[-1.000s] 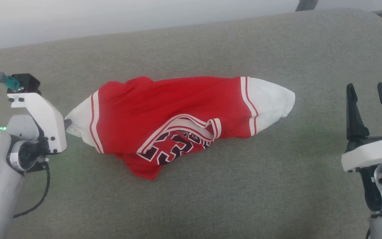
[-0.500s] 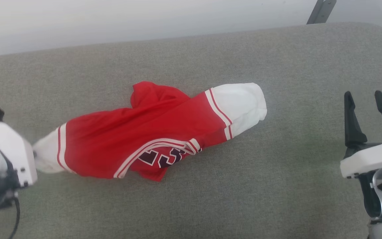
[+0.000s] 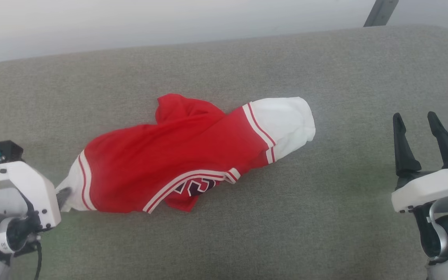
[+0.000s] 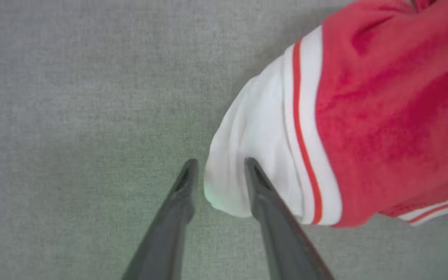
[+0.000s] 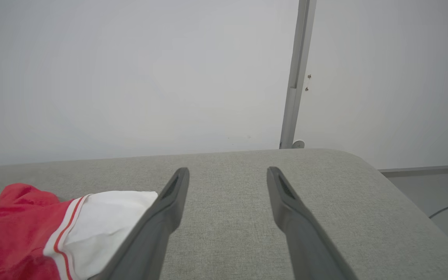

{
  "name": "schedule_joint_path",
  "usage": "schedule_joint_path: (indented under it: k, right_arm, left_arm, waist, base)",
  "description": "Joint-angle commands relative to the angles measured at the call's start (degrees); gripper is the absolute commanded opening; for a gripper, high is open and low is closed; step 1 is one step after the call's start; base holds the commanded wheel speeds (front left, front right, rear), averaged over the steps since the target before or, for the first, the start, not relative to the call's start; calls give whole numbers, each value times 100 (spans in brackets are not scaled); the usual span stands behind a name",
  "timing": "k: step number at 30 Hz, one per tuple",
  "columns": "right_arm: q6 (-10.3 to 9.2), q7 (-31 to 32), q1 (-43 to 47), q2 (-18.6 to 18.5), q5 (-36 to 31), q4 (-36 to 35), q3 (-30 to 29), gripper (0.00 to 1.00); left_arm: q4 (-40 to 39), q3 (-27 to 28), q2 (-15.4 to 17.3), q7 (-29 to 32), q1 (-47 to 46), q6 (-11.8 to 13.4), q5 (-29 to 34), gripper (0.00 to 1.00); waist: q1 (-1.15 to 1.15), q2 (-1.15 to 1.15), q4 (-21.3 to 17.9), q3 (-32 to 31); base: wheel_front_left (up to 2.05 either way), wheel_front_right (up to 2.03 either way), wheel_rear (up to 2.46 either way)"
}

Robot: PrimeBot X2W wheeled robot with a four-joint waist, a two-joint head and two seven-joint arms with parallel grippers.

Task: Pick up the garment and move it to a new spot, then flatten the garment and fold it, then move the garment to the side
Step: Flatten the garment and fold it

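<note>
The left hand is open, its fingers loosely straddling the white sleeve tip of the red jersey. The jersey lies crumpled on the grey desk, stretching away toward the open, empty right hand. The left wrist view reveals a gap between finger and cloth, hidden in the head view.

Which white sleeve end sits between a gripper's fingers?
The white sleeve end on the robot's left, between the left gripper's parted fingers; the other sleeve end lies apart from the right gripper.
</note>
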Motion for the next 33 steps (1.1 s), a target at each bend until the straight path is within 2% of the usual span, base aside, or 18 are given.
schedule_joint_path:
  k: [1, 8, 14, 23, 33]
  right_arm:
    - [-8, 28, -56, -13, 39, 6, 23, 100]
    - [-8, 84, -36, -53, 58, 27, 58, 100]
    - [-8, 182, 11, -77, 104, 55, 101, 100]
    - [-7, 585, -137, -229, 246, 313, 329, 100]
    - [-7, 1229, -630, -628, 572, 1108, 669, 100]
  left_arm:
    - [75, -2, -17, -86, -89, -66, 19, 100]
    - [57, 52, 2, -467, -232, -196, 127, 100]
    - [-317, 131, -10, -1121, -89, -222, 370, 100]
    - [-948, 268, -163, -2568, 367, -98, 807, 100]
    - [-1390, 394, -535, -3943, 882, 127, 1160, 100]
  waist:
    - [0, 0, 22, -9]
    - [0, 0, 141, -72]
    - [0, 0, 300, -135]
    - [0, 0, 616, -161]
    - [0, 0, 1132, -34]
  base:
    - [0, 0, 0]
    - [0, 0, 0]
    - [0, 0, 0]
    - [0, 0, 0]
    - [0, 0, 0]
